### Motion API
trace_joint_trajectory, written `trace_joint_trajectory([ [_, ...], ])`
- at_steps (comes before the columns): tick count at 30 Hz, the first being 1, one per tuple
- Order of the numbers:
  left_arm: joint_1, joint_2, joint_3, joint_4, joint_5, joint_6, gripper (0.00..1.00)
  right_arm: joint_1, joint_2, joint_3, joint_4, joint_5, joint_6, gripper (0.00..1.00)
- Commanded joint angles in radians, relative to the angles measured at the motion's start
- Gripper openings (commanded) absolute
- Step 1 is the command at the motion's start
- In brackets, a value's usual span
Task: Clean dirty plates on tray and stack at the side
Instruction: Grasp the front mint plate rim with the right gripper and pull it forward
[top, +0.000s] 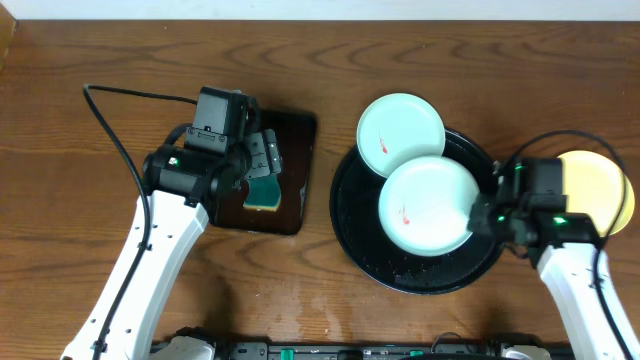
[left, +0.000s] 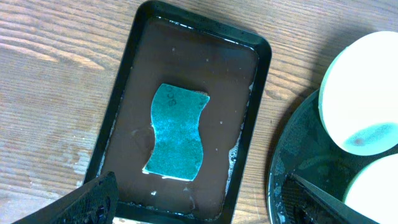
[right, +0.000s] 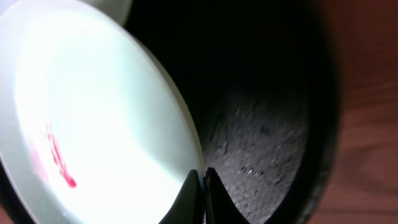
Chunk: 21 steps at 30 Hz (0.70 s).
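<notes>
Two pale mint plates are over the round black tray (top: 420, 272). The upper plate (top: 400, 133) leans over the tray's far rim, and the lower plate (top: 425, 205) overlaps it; both carry a red smear. My right gripper (top: 478, 215) is shut on the lower plate's right rim; in the right wrist view the fingers (right: 202, 177) pinch the plate (right: 106, 124) above the tray (right: 267, 137). The pale yellow plate (top: 598, 185) lies on the table at the right, partly under my right arm. My left gripper (top: 262, 165) is open and empty (left: 202, 186) above a green sponge (left: 177, 134).
The sponge (top: 264, 193) lies in a small wet rectangular black tray (top: 295, 140) left of the round tray. That tray (left: 186, 56) fills the left wrist view, with the round tray (left: 298, 143) and upper plate (left: 360, 93) at its right. A black cable (top: 120, 140) runs at the far left.
</notes>
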Motion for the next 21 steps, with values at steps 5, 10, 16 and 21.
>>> trace_joint_trajectory([
  [5,0.002,0.000,0.018,-0.003,-0.002,0.010,0.85,0.051,0.105,-0.133,0.133,0.011,0.080,0.01],
  [10,0.002,0.000,0.018,0.004,-0.001,-0.036,0.85,0.055,0.125,-0.141,0.217,-0.058,-0.116,0.11],
  [16,0.000,0.000,0.018,-0.022,-0.001,-0.036,0.84,0.055,0.125,-0.141,0.254,-0.066,-0.190,0.37],
  [21,0.000,0.017,-0.008,-0.044,-0.002,-0.036,0.85,0.055,0.127,-0.141,0.315,-0.034,-0.190,0.31],
])
